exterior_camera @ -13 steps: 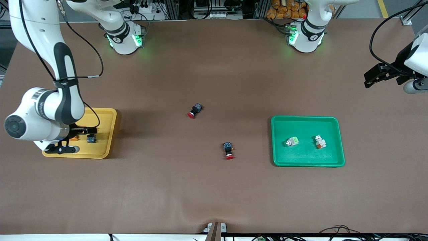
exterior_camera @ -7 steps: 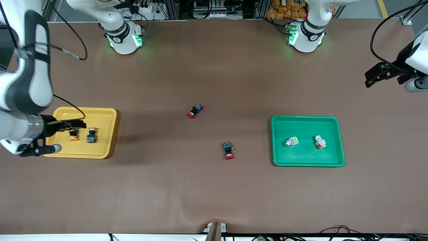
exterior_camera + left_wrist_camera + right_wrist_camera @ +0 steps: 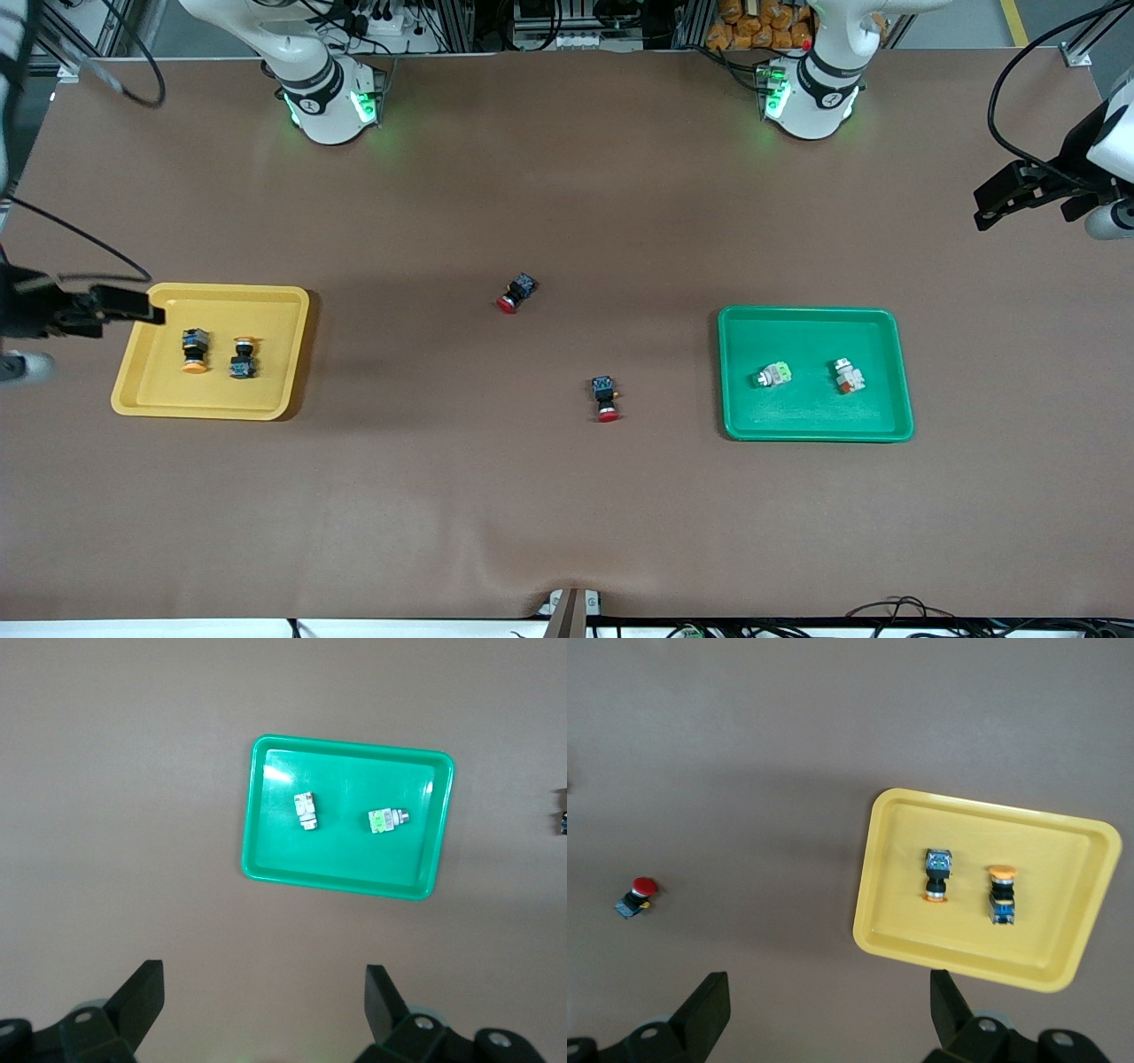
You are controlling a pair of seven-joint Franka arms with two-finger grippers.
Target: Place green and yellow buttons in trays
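Overhead, a brown table (image 3: 567, 496) holds two trays. At the right arm's end sits the yellow tray (image 3: 283, 306), with two black-and-blue switches with orange caps side by side in it – one (image 3: 194, 349) and the other (image 3: 243, 357), apart from each other. At the left arm's end sits the green tray (image 3: 735, 416), holding a pale switch with a light-green block (image 3: 773, 375) and a pale switch with an orange-red mark (image 3: 848, 376), also apart. Between the trays, two red-capped switches lie on the bare table – one (image 3: 516, 292) farther from the front camera, one (image 3: 606, 397) nearer. The right gripper (image 3: 133, 306) hangs over the yellow tray's outer edge, fingers spread and empty. The left gripper (image 3: 997, 199) hangs over the table's end, fingers spread, empty.
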